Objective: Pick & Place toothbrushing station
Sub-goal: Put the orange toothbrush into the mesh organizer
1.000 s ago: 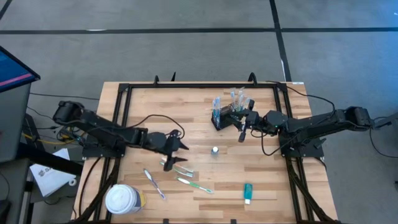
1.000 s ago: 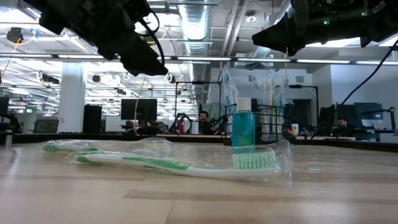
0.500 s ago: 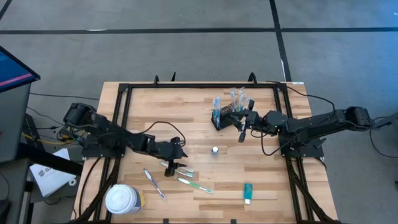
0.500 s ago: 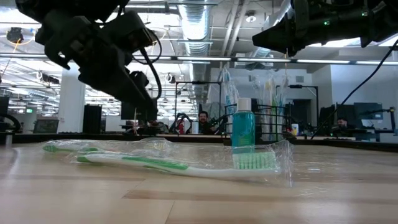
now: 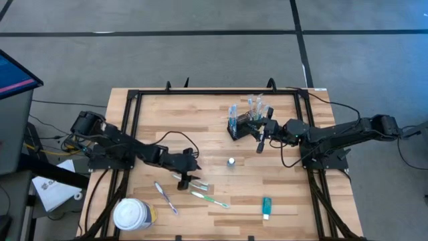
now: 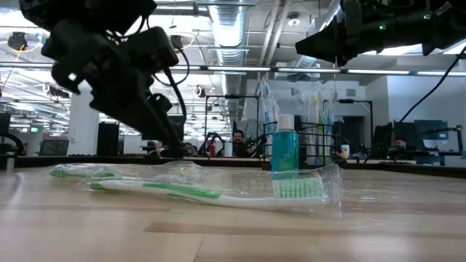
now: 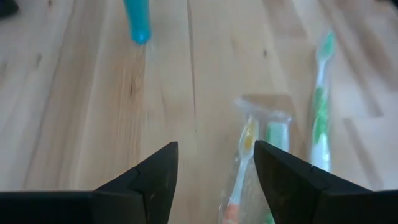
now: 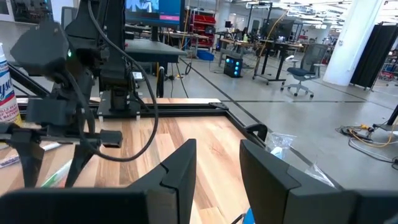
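On a wooden desk (image 5: 167, 120), the left end effector (image 5: 182, 179), fingers spread, hovers over a wrapped toothbrush (image 5: 198, 183), seemingly about to lower and pinch it for the wire caddy (image 5: 239, 126) beside the right end effector (image 5: 261, 138), parted and empty.

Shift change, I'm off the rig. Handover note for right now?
Left gripper: open, low over the wrapped toothbrush, nothing held.
Right gripper: jaws part open, empty, beside the caddy.
Done: some toothbrushes already stand in the caddy.
Left on the table: green toothbrush, pink toothbrush, teal tube, small bottle, plus the wrapped one.
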Tool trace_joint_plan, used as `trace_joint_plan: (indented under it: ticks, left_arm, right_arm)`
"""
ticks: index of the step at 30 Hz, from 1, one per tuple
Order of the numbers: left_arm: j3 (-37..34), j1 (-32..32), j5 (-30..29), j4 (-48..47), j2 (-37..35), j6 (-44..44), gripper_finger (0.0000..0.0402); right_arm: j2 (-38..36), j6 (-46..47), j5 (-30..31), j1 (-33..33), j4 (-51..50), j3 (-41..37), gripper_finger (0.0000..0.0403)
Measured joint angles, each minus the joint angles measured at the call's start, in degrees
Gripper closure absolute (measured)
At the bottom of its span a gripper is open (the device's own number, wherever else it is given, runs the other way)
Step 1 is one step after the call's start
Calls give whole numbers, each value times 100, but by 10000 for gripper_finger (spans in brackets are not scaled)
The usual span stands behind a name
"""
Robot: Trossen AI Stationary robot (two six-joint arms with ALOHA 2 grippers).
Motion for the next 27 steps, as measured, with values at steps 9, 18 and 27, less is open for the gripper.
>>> trace_joint_plan:
  ticks: [9, 18, 27]
  left_arm:
    - [0, -9, 29, 191, 554, -56, 201]
    - [0, -108, 168, 418, 620, -299, 202]
    - [0, -270, 171, 520, 620, -297, 215]
  right_arm:
    - [1, 0, 2, 0, -49, 0, 290]
    - [0, 0, 2, -1, -94, 0, 290]
    - [-1, 0, 4, -1, -96, 0, 290]
